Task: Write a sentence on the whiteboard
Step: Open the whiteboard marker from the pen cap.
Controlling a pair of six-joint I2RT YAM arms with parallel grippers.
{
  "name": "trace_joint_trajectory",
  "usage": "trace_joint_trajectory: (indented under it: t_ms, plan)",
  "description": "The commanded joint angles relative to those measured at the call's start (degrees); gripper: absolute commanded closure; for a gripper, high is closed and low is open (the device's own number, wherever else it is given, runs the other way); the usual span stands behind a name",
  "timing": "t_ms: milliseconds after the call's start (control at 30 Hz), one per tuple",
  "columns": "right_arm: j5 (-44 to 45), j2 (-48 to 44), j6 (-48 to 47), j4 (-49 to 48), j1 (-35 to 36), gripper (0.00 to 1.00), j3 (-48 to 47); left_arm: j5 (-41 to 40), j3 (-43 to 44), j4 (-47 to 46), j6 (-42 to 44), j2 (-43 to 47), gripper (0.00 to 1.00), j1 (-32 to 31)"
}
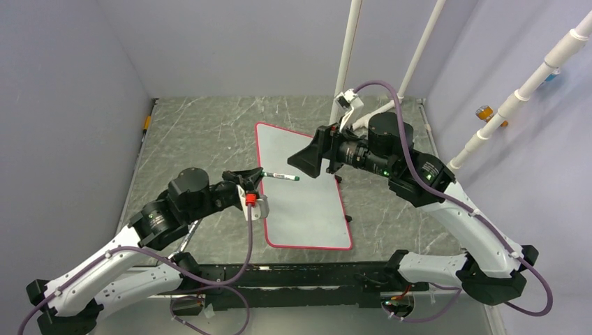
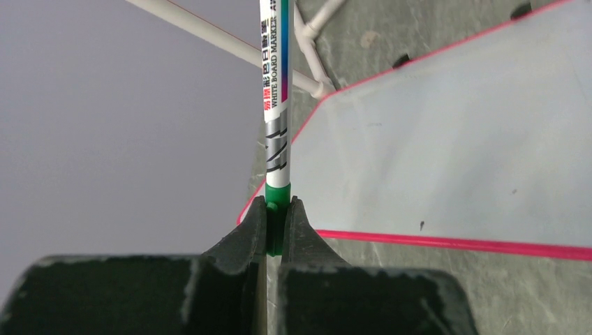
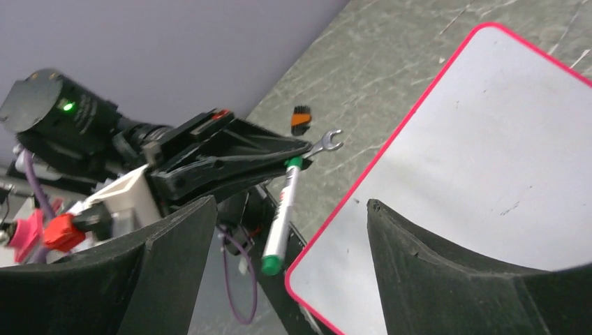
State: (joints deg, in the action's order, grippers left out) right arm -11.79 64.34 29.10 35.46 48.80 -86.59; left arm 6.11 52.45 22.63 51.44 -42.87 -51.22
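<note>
Grey walls close in on a dark, marbled surface (image 1: pixel 209 132). The whiteboard (image 1: pixel 307 209) lies flat at its middle, between my two arms, its red rim slightly askew to the surface's edges. From above, my left claw (image 1: pixel 250 179) is pressed together on one end of a marker (image 1: pixel 280 176), which sticks out level over the board's left rim toward my right claw (image 1: pixel 307 162). That claw hangs over the board's far half, and the marker's free tip ends just short of it. From up there I cannot tell whether the right claw is spread, but its own wrist camera shows both fingers (image 3: pixel 433 279) standing wide apart. The marker's green free end is still short of the gap and touches neither. That view also shows a small wrench (image 3: pixel 327 143) and an orange-and-black piece (image 3: pixel 300 120) on the surface beyond my left claw. My left wrist camera gives the grip up close: the two pads (image 2: pixel 241 241) pinch the marker's green butt, and the white printed barrel runs straight out. The board's white face carries a few faint dark specks. White pipes (image 1: pixel 419 49) rise behind the far right corner.
</note>
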Motion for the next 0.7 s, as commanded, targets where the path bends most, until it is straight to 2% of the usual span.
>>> trace_joint_trajectory:
  t_ms: [0, 100, 233, 367, 500, 667]
  plan:
    - [4.16, 0.44, 2.38, -5.34, 0.00, 0.21, 2.01, -1.32, 0.29, -6.43, -7.24, 0.95, 1.00, -0.28]
    - [3.56, 1.64, 2.55, -5.71, -0.01, 0.24, 2.16, -2.87, 2.53, -6.29, -11.26, -0.35, 1.00, -0.24]
    - [3.01, 3.20, 1.90, -5.82, 0.50, 0.29, 1.25, -3.22, 8.58, -1.01, -15.74, -4.03, 1.00, 0.16]
    - [3.57, 4.20, 1.08, -5.55, 1.26, 0.31, -0.24, -0.68, 12.60, 2.94, -17.96, -7.30, 1.00, 1.69]
    - [5.63, 5.67, 0.07, -3.59, 1.57, 0.36, -2.05, 3.06, 14.42, 5.05, -18.83, -8.44, 1.00, 2.94]
    - [5.88, 8.32, -1.08, -1.18, 1.58, 0.43, -5.12, 3.57, 13.43, 5.01, -17.34, -8.13, 1.00, 3.04]
